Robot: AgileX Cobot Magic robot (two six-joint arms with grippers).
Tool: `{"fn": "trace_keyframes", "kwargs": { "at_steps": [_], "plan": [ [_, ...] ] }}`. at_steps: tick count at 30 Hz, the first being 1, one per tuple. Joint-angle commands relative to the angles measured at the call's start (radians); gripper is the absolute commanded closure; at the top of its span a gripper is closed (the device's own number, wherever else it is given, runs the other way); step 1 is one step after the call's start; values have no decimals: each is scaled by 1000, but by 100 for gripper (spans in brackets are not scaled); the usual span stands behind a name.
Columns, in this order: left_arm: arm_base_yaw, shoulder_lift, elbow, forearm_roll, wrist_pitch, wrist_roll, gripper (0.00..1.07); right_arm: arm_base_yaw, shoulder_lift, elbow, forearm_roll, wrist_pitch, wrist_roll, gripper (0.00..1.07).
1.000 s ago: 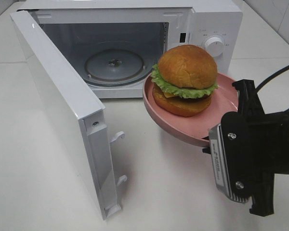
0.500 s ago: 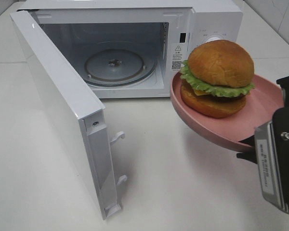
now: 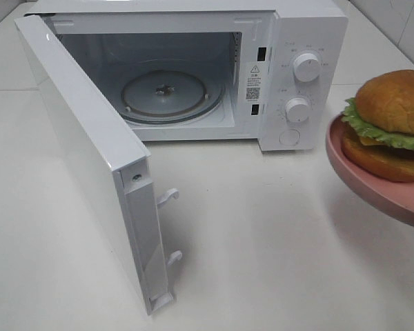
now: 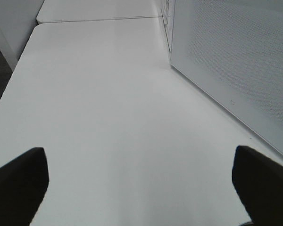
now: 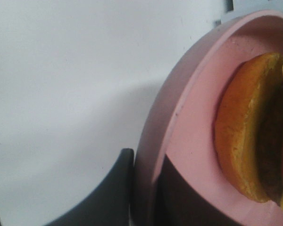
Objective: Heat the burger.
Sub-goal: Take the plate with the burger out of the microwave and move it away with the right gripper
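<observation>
The burger [image 3: 390, 124], with a golden-brown bun and green lettuce, sits on a round pink plate [image 3: 359, 179] held in the air at the right edge of the exterior view, right of the microwave [image 3: 290, 76]. In the right wrist view my right gripper [image 5: 146, 188] is shut on the plate's rim [image 5: 179, 108], one dark finger [image 5: 108, 193] outside it, and the burger's bottom bun [image 5: 245, 136] lies on the plate. The right arm is almost wholly out of the exterior view. My left gripper [image 4: 141, 188] is open and empty above the bare table, beside the microwave door [image 4: 236, 61].
The white microwave stands at the back with its door [image 3: 90, 152] swung wide open to the left. Its glass turntable [image 3: 167, 95] is bare. Two knobs [image 3: 307, 67] are on its right panel. The white table [image 3: 262, 262] spreads in front.
The plate with the burger has moved right, away from the microwave opening, to the right edge of view. The right arm has left the frame. The microwave's knobs are now uncovered.
</observation>
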Motion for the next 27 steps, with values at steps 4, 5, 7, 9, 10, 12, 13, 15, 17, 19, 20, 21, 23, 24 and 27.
{"fn": "trace_keyframes", "kwargs": {
  "at_steps": [4,5,7,9,10,12,13,15,17,19,20,21,23,24,27],
  "plan": [
    [2,-14,-1,-2,-14,-1,9,-3,-14,-10,-175,28,219,107],
    [2,-14,-1,-2,-14,-1,9,-3,-14,-10,-190,34,254,107],
    [2,-14,-1,-2,-14,-1,9,-3,-14,-10,-214,58,323,107],
    [2,-14,-1,-2,-14,-1,9,-3,-14,-10,-227,83,359,107],
    [2,-14,-1,-2,-14,-1,9,-3,-14,-10,-227,83,359,107],
    [2,-14,-1,-2,-14,-1,9,-3,-14,-10,-248,126,410,107],
    [2,-14,-1,-2,-14,-1,9,-3,-14,-10,-248,126,410,107],
    [2,-14,-1,-2,-14,-1,9,-3,-14,-10,-256,153,439,107],
    [2,-14,-1,-2,-14,-1,9,-3,-14,-10,-279,188,495,107],
    [2,-14,-1,-2,-14,-1,9,-3,-14,-10,-297,208,532,107],
    [2,-14,-1,-2,-14,-1,9,-3,-11,-12,-308,227,571,107],
    [2,-14,-1,-2,-14,-1,9,-3,-11,-12,-308,227,571,107],
    [2,-14,-1,-2,-14,-1,9,-3,-11,-12,-313,236,590,107],
    [2,-14,-1,-2,-14,-1,9,-3,-11,-12,-319,244,621,107],
    [2,-14,-1,-2,-14,-1,9,-3,-11,-12,-327,268,664,107]
  ]
}}
